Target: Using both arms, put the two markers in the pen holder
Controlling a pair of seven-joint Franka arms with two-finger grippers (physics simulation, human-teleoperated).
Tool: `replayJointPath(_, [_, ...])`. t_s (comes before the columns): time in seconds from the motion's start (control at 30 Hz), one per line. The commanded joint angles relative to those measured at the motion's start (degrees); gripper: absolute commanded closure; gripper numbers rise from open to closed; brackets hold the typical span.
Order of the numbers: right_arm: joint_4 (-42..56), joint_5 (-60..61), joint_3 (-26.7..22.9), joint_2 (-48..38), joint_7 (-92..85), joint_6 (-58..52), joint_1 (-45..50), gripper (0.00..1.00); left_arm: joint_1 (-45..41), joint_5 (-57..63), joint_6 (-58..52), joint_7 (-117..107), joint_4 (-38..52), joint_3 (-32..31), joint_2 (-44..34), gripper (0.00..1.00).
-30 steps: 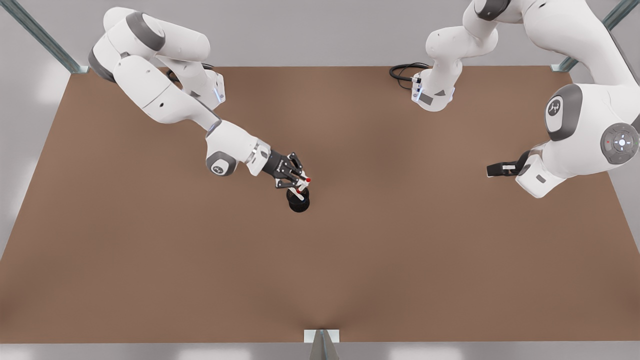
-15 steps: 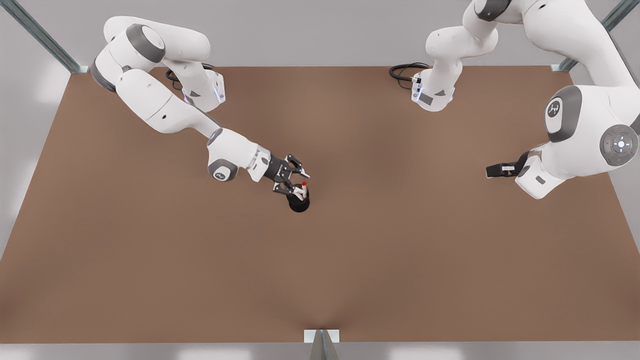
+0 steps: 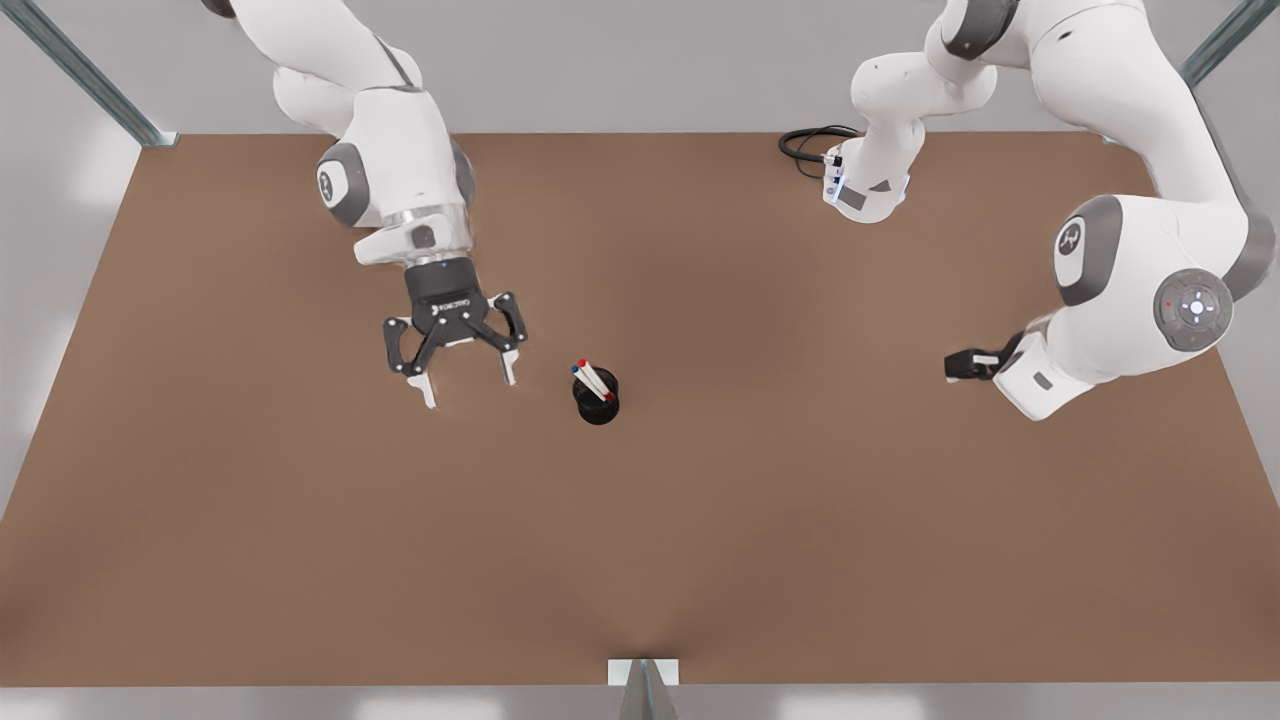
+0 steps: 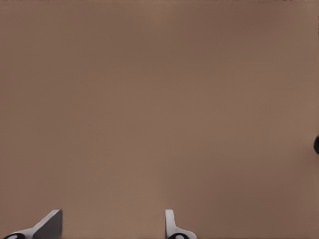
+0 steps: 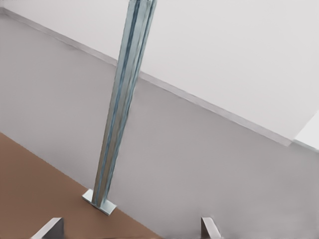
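I see the pen holder point(image 3: 597, 398), a small black mesh cup, standing mid-worktop point(image 3: 800, 520). Both markers lean in it side by side, white barrels slanting up toward the front view's upper left; red-capped marker point(image 3: 592, 377) and blue-capped marker point(image 3: 586, 383) tips poke above the rim. The left hand point(image 3: 464, 378) hangs just beside the cup on the front view's left, fingers spread wide, empty. The right hand point(image 3: 958, 365) waits well apart at the front view's right, apparently open, holding nothing.
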Motion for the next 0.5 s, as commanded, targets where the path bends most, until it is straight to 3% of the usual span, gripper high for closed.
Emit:
replayJointPath(0.0, [7.83, 25.77, -5.72, 1.29, -15.97, -48.17, -5.85, 0.00, 0.02, 0.15, 2.44, 6.78, 0.84, -0.02, 1.00, 0.00])
replayJointPath(0.03, [9.95, 29.38, -9.68, 4.55, -16.24, -51.88, -5.76, 0.00, 0.02, 0.15, 2.52, 6.96, 0.84, -0.02, 1.18, 0.00])
replayJointPath(0.07, [9.86, 31.75, -9.94, 4.64, -18.95, -57.59, -10.42, 0.00, 0.11, 0.24, 2.70, 7.83, 0.84, 0.07, 1.35, 0.00])
replayJointPath(0.13, [9.95, 31.40, -10.03, 7.27, -19.66, -58.29, -11.21, 0.00, 0.11, 0.24, 2.52, 8.28, 0.84, 0.07, 1.26, 0.00])
replayJointPath(0.2, [20.94, 31.49, -9.68, 13.87, -19.75, -66.47, -12.18, 0.00, 0.20, 0.24, 2.52, 8.28, 0.84, 0.15, 1.35, 0.00])
replayJointPath(0.27, [17.86, 31.93, -9.07, 12.11, -19.75, -65.85, -13.24, 0.00, 0.29, 0.33, 2.61, 8.28, 0.84, 0.24, 1.53, 0.00])
replayJointPath(0.47, [21.11, 33.86, -10.74, 14.48, -29.42, -63.39, -12.88, 0.00, 0.29, 0.33, 2.61, 8.28, 0.84, 0.24, 1.79, 0.00])
